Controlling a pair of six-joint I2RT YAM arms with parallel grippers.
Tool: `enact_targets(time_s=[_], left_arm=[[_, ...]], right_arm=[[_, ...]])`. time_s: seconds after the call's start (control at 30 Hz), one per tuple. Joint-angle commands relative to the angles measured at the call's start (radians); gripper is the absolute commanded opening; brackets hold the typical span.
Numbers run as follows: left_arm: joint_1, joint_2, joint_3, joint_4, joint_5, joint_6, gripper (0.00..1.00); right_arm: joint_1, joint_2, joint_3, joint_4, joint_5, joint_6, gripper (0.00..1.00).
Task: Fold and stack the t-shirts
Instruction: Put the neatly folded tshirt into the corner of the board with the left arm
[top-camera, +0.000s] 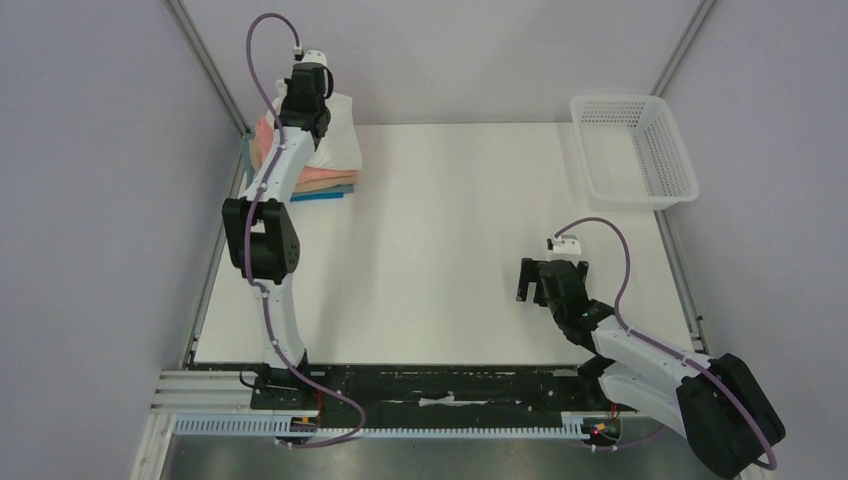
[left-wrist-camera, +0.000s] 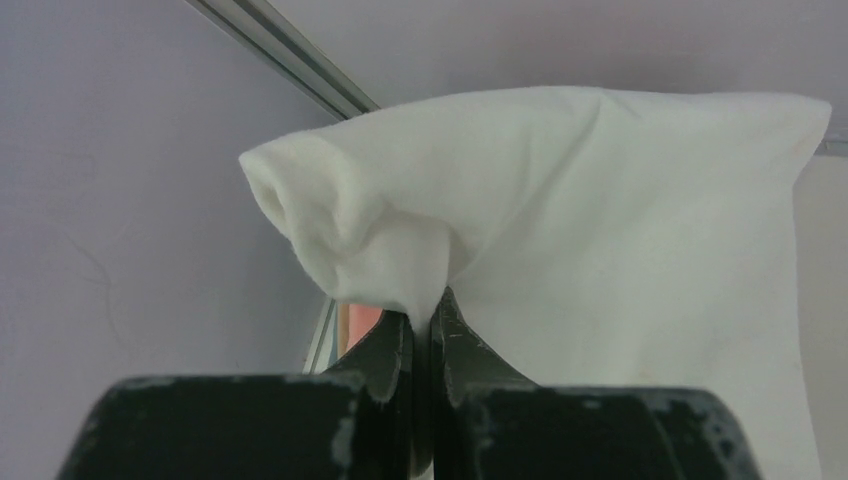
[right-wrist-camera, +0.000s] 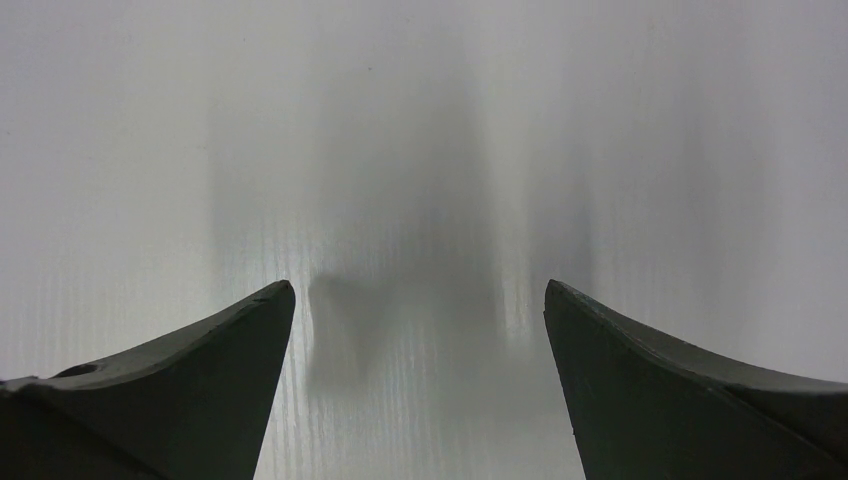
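White tee (left-wrist-camera: 620, 220), folded, lies on top of the stack at the far-left corner of the table (top-camera: 450, 250). The left gripper (left-wrist-camera: 425, 318) is pinched on a bunched fold at its left edge. The right gripper (right-wrist-camera: 420, 300) hangs spread over the table, holding nothing. Reads as the final stacking step, top shirt getting placed or squared. Next move probably calls for a clean release and a straight lift-off, so the thin cloth doesn't drag or skew the pile. Count: five tees, the white tee, salmon-pink tee (top-camera: 322, 175), what looks like a tan tee (top-camera: 345, 186) showing only an edge, grey-blue tee, bright blue tee (top-camera: 322, 196); one mesh basket (top-camera: 612, 101); two arms.
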Motion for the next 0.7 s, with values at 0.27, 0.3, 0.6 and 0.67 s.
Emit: enact_targets(time_s=[0.27, 0.3, 0.6, 0.67], left_arm=[[0.061, 0.053, -0.025, 0.175, -0.106, -0.093, 0.25], [0.067, 0.057, -0.025, 0.185, -0.121, -0.102, 0.30], [0.073, -0.018, -0.072, 0.135, -0.102, -0.207, 0.79], [0.074, -0.054, -0.090, 0.102, -0.028, -0.265, 0.79]], right_arm=[[-0.002, 0.030, 0.053, 0.026, 0.004, 0.015, 0.98], [-0.003, 0.027, 0.050, 0.023, 0.006, 0.018, 0.98], [-0.002, -0.030, 0.037, 0.022, 0.005, 0.040, 0.98], [-0.003, -0.044, 0.033, 0.020, -0.005, 0.046, 0.98]])
